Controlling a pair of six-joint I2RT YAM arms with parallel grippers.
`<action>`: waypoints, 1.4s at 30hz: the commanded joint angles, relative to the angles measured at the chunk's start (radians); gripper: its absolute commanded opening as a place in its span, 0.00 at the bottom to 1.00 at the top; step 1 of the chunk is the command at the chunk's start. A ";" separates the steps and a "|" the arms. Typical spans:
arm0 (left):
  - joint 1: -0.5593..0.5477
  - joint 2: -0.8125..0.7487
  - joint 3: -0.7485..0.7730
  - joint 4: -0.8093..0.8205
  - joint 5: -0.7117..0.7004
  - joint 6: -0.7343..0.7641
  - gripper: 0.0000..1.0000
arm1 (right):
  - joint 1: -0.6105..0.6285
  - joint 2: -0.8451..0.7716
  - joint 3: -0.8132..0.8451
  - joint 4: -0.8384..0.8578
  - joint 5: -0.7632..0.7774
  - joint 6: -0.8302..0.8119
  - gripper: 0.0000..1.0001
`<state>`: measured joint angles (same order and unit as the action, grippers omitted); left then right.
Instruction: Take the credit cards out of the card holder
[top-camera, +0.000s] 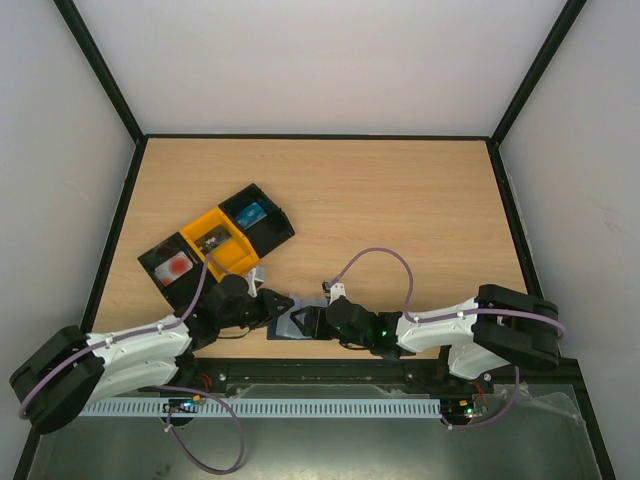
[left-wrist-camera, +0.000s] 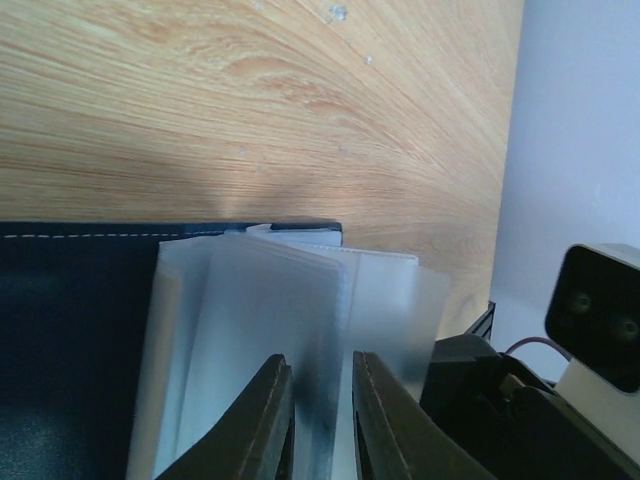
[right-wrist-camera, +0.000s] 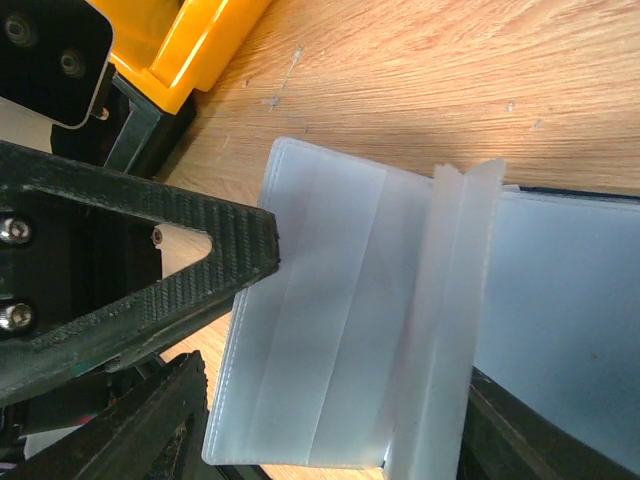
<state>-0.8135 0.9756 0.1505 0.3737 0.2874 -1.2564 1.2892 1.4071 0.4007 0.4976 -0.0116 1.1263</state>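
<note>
At the near edge, your left gripper (left-wrist-camera: 316, 364) is at a probably limp, slippery translucent sleeve (left-wrist-camera: 270, 300) of the black bifold card holder (top-camera: 290, 322); right gripper (right-wrist-camera: 335, 400) stands spread. Hold its stiffer cover (left-wrist-camera: 70, 300).

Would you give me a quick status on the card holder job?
Left gripper at a card holder sleeve. Right gripper straddling it, grip unclear. Credit cards already in the trays. Nothing in the way.

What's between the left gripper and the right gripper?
The card holder lies between left gripper and right gripper, clear sleeves open; top external view shows it.
</note>
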 joint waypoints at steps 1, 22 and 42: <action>-0.011 0.031 0.024 0.035 0.010 0.002 0.19 | 0.006 0.007 -0.002 0.002 0.020 -0.005 0.60; -0.019 0.045 0.034 0.076 0.025 -0.016 0.21 | 0.006 0.026 0.021 -0.017 0.010 -0.016 0.71; -0.023 0.054 0.032 0.065 0.015 -0.014 0.21 | 0.006 0.019 -0.002 -0.016 0.031 -0.015 0.43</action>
<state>-0.8310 1.0256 0.1638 0.4278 0.3061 -1.2682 1.2900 1.4277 0.4015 0.4976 -0.0166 1.1145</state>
